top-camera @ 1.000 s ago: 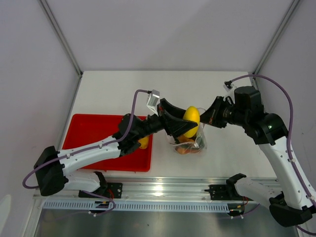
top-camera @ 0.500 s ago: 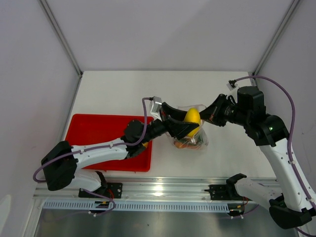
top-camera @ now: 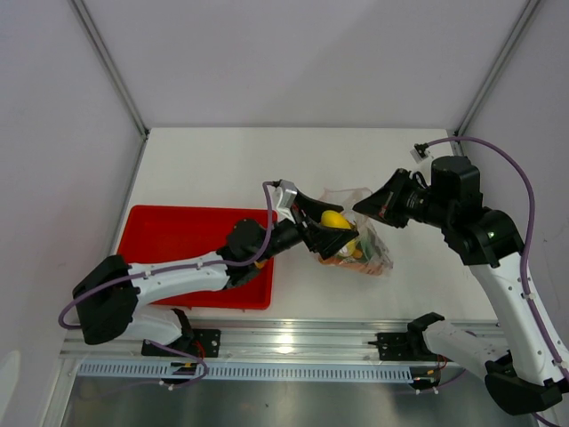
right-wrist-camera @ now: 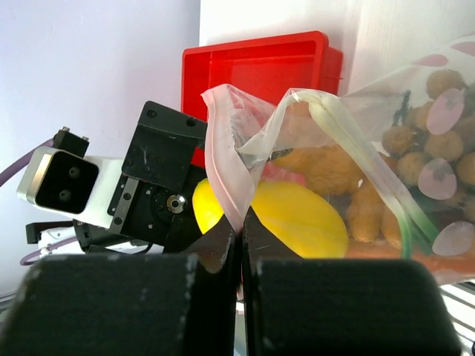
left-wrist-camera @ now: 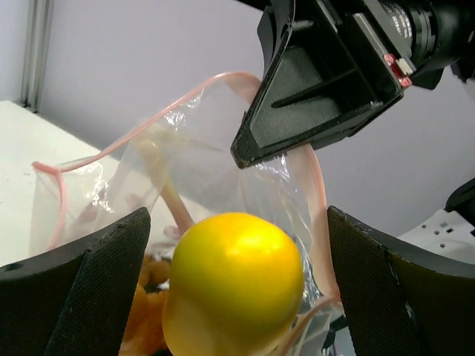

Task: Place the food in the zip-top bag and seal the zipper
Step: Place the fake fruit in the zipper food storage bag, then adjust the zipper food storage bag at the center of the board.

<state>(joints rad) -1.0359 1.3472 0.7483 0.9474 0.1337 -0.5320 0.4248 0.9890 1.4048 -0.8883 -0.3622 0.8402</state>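
The clear, crinkly zip-top bag (top-camera: pixel 366 255) is being pinched at its rim by the right pincer (right-wrist-camera: pixel 239 226), whose fingers are pressing tight together on the film and holding the mouth up. The thin pink-red zipper strip (left-wrist-camera: pixel 319 208) is looping wide around that mouth. The left pincer (top-camera: pixel 336 233) is standing spread at the opening, with gaps showing on both sides of the smooth yellow toy lemon (left-wrist-camera: pixel 234 282), which is sitting in the mouth with nothing gripping it. Deeper inside, small tan balls (right-wrist-camera: pixel 407 139) and orange-brown pieces (right-wrist-camera: pixel 326 170) are showing through the plastic. The bag's bottom is resting on the white counter (top-camera: pixel 213 165), just right of the red rectangular tray (top-camera: pixel 169 236).
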